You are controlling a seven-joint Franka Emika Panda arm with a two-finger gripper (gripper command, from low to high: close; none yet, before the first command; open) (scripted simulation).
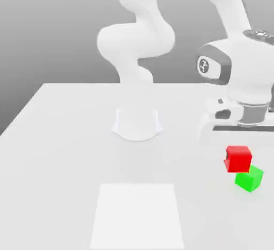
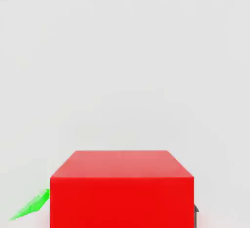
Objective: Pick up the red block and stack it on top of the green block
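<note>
The red block (image 1: 238, 159) hangs just under the white hand at the exterior view's right, with my gripper (image 1: 238, 148) shut on it. It sits slightly above and to the left of the green block (image 1: 249, 179), which rests on the white table (image 1: 64, 136), and it overlaps the green block's upper corner. In the hand view the red block (image 2: 122, 188) is close and large. A dark finger pad (image 2: 196, 209) touches one of its sides. A sliver of the green block (image 2: 31, 206) pokes out from behind it.
The arm's round base (image 1: 137, 125) stands at the middle back of the table. A flat white square patch (image 1: 138, 216) lies on the table near its front edge. The table runs on past the blocks to the exterior view's right border.
</note>
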